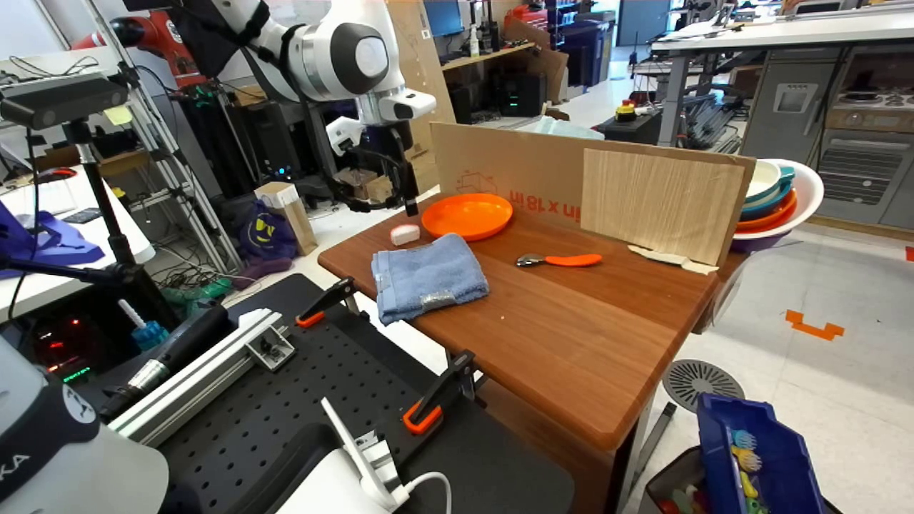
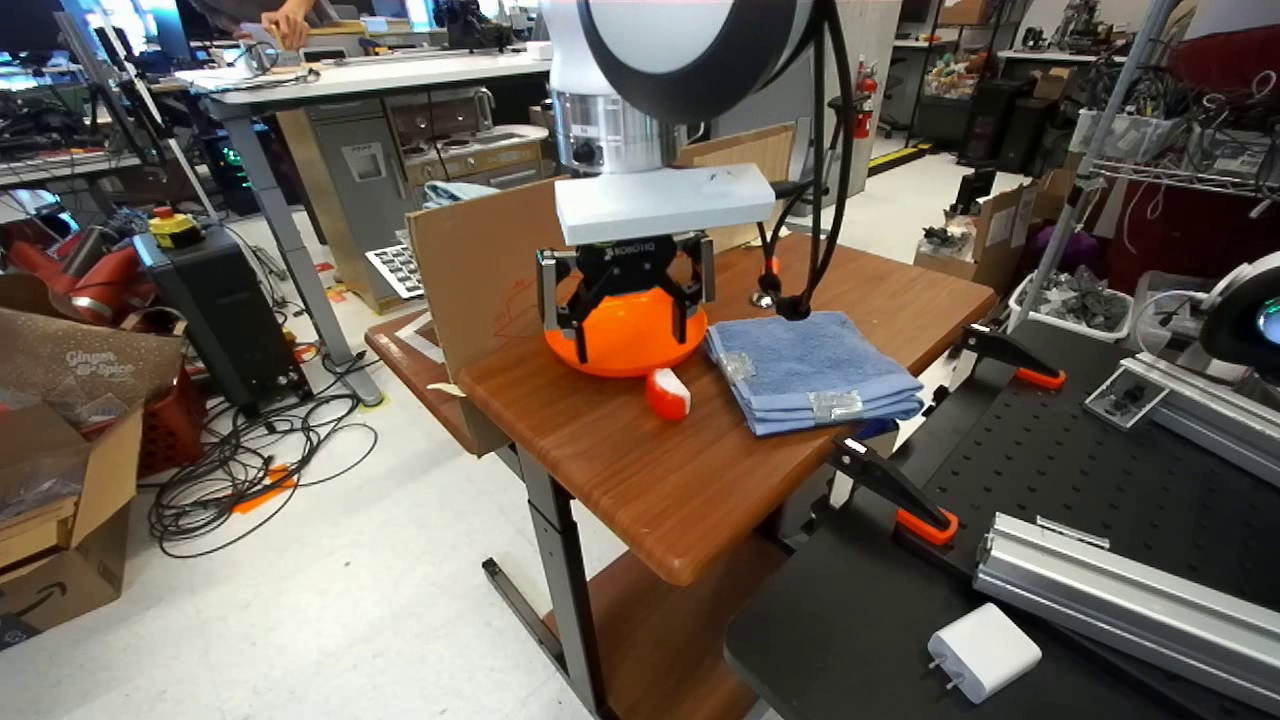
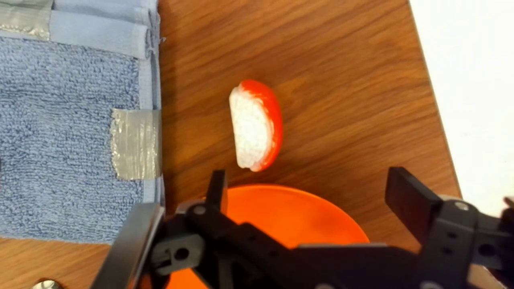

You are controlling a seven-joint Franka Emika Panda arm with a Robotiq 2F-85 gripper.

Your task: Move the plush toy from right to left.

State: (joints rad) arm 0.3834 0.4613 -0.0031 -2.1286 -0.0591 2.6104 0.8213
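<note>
The plush toy is a small rounded lump, white on one face and orange-red on the other. It lies on the wooden table in both exterior views, as the toy (image 1: 405, 234) and the toy (image 2: 668, 394). In the wrist view the toy (image 3: 257, 126) lies past the fingertips, nearer the left finger. My gripper (image 3: 308, 176) is open, with nothing between its fingers. In an exterior view the gripper (image 2: 630, 338) hangs above the table, in front of the orange plate (image 2: 625, 358) as seen there, and apart from the toy. It also shows edge-on in an exterior view (image 1: 410, 203).
A folded blue cloth (image 1: 428, 278) lies beside the toy, with a gap between them in the wrist view (image 3: 68, 132). The orange plate (image 1: 468, 216) is close to the toy. An orange-handled spoon (image 1: 571, 260) lies farther along. A cardboard wall (image 1: 514, 175) stands along the table.
</note>
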